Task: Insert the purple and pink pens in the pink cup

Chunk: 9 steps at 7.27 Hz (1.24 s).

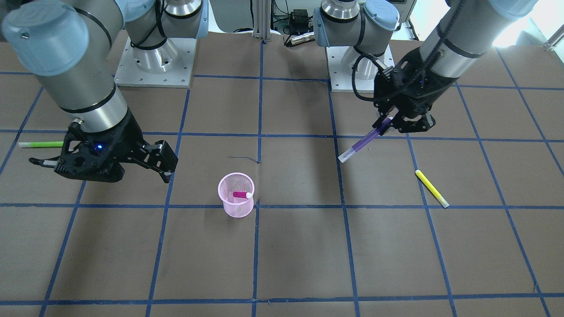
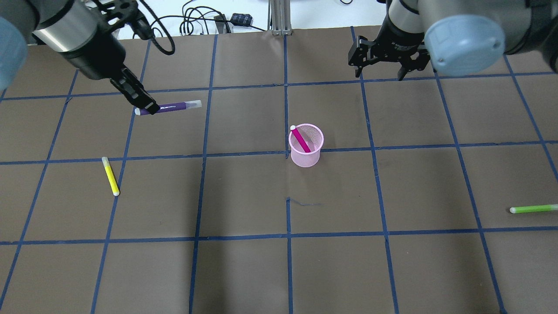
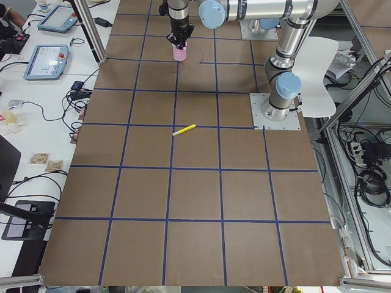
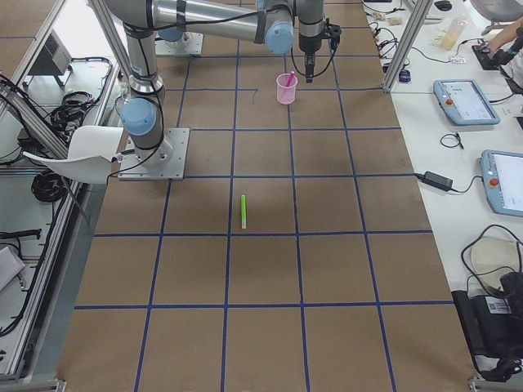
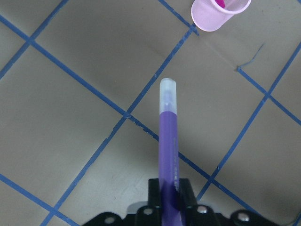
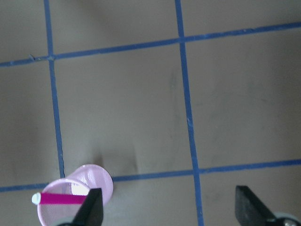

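Observation:
The pink mesh cup (image 1: 236,195) (image 2: 306,146) stands upright near the table's middle. The pink pen (image 1: 241,194) (image 2: 301,140) leans inside it. My left gripper (image 1: 396,121) (image 2: 146,104) is shut on one end of the purple pen (image 1: 363,141) (image 2: 174,106). The pen tilts, clear-capped end lowest, well off to the cup's side. In the left wrist view the purple pen (image 5: 168,141) points toward the cup (image 5: 220,13). My right gripper (image 1: 100,170) (image 2: 379,75) is open and empty on the cup's other side. Its wrist view shows the cup (image 6: 75,200) at the lower left.
A yellow pen (image 1: 432,188) (image 2: 110,175) lies on the brown paper on the left arm's side. A green pen (image 1: 39,144) (image 2: 534,209) lies well in from the table's edges on the right arm's side. Blue tape lines grid the table.

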Motion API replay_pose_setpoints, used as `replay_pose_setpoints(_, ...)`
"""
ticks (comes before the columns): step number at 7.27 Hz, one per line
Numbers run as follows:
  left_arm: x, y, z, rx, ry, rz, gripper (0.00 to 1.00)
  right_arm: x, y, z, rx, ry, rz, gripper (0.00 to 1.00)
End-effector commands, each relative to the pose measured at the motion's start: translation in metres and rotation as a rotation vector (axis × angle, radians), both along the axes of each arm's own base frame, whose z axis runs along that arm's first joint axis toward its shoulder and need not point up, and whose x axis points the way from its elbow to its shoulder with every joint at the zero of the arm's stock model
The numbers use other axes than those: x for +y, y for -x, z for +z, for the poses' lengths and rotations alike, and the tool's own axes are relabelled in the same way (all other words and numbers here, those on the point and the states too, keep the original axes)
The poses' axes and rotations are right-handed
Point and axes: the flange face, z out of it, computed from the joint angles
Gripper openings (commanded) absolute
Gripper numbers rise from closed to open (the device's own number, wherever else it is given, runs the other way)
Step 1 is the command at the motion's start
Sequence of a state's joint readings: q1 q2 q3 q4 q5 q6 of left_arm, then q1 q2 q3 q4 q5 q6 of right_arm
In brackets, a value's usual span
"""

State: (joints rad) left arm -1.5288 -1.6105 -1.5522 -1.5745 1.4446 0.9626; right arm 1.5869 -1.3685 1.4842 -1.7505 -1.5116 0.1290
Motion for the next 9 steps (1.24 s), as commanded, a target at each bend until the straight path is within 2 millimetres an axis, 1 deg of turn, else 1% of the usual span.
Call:
replay_pose_setpoints(1, 0.009, 0.085, -0.013, -0.116, 0.044, -0.020, 0.00, 0.019, 0.006, 0.048, 0.004, -0.182, -0.001, 1.00)
replay_pose_setpoints(2, 0.006, 0.118, -0.021, -0.157, 0.078, -0.078, 0.00, 0.023, 0.010, 0.045, 0.014, -0.224, 0.003, 1.00)
replay_pose_setpoints(3, 0.009, 0.151, -0.037, -0.193, 0.071, -0.140, 0.00, 0.020, 0.019, 0.038, 0.011, -0.238, 0.066, 1.00)
replay_pose_setpoints(4, 0.013, 0.183, -0.055, -0.286, 0.100, -0.214, 0.00, 0.022, 0.023, 0.036, 0.009, -0.244, 0.066, 1.00)
replay_pose_setpoints(5, 0.020, 0.213, -0.070, -0.355, 0.125, -0.279, 0.00, 0.023, 0.025, 0.029, 0.021, -0.260, 0.074, 1.00)
replay_pose_setpoints(6, 0.027, 0.244, -0.084, -0.388, 0.173, -0.333, 0.00, 0.025, 0.029, 0.021, 0.049, -0.275, 0.078, 1.00)
replay_pose_setpoints(7, 0.041, 0.274, -0.095, -0.438, 0.208, -0.394, 0.00, 0.026, 0.029, 0.014, 0.050, -0.286, 0.077, 1.00)
replay_pose_setpoints(8, 0.050, 0.288, -0.104, -0.493, 0.239, -0.430, 0.00, 0.026, 0.030, 0.013, 0.050, -0.287, 0.077, 1.00)
replay_pose_setpoints(9, 0.057, 0.302, -0.123, -0.516, 0.231, -0.464, 0.00, 0.026, 0.030, 0.014, 0.051, -0.283, 0.067, 1.00)
